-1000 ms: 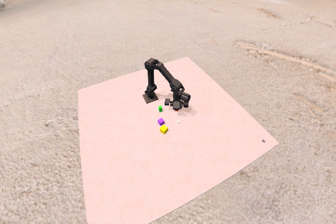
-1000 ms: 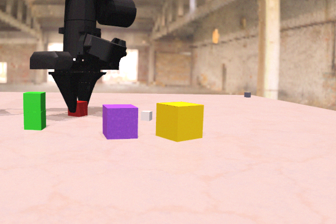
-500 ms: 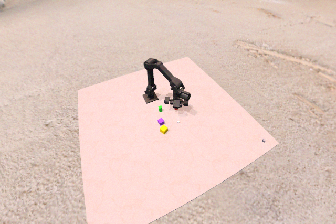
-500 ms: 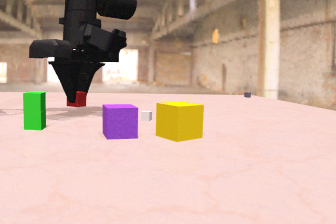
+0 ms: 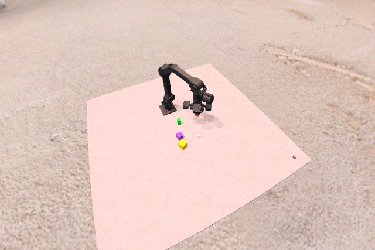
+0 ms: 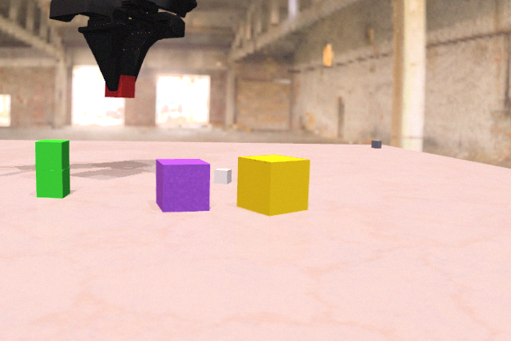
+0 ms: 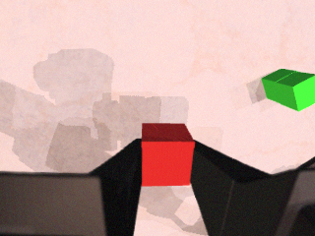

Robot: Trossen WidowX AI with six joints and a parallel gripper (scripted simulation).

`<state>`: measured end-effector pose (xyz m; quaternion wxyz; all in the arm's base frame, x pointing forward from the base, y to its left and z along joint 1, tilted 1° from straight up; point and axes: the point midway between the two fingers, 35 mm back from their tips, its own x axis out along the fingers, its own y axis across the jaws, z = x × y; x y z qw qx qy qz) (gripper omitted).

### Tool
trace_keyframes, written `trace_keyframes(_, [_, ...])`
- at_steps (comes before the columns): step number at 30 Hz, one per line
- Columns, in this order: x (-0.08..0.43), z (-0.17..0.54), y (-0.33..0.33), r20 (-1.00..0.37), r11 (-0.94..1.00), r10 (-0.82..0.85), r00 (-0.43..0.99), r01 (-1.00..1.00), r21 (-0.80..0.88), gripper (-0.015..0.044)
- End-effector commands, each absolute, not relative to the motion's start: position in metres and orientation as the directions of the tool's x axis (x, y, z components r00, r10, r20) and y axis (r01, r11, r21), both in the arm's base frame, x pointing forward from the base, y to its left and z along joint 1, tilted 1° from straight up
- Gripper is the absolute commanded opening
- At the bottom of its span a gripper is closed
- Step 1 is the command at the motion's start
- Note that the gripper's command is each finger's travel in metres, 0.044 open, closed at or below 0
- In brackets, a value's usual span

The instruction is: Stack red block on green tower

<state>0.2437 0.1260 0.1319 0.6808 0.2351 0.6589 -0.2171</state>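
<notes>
The red block (image 5: 197, 114) (image 6: 127, 86) (image 7: 166, 163) is held in the air between the fingertips. My gripper (image 5: 197, 113) (image 6: 122, 86) (image 7: 163, 146) is shut on it, pointing down. In the exterior view the block hangs higher than the top of the green tower. The green tower (image 5: 179, 121) (image 6: 53, 168) (image 7: 290, 88) is two green blocks, one upon the other, standing upright. It is left of the gripper in the top and exterior views and at the upper right in the wrist view. The gripper and red block are apart from it.
A purple block (image 5: 180, 135) (image 6: 183, 185) and a larger yellow block (image 5: 182, 144) (image 6: 273, 185) stand in front of the tower in the top view. A small white cube (image 5: 198, 136) (image 6: 223, 176) lies right of the purple block. A small dark cube (image 5: 294, 157) (image 6: 376, 144) lies near a far corner.
</notes>
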Motion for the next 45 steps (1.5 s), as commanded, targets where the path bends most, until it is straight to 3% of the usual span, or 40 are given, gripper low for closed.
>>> trace_keyframes(1, [0.243, 0.151, 0.126, -0.999, 0.795, 0.020, 0.036, 0.606, 0.038, 0.0000])
trace_keyframes(14, [0.242, 0.161, 0.122, -0.999, 0.795, 0.019, 0.036, 0.606, 0.037, 0.0000])
trace_keyframes(45, [0.183, 0.155, 0.004, -0.999, 0.795, 0.007, 0.031, 0.606, 0.025, 0.0000])
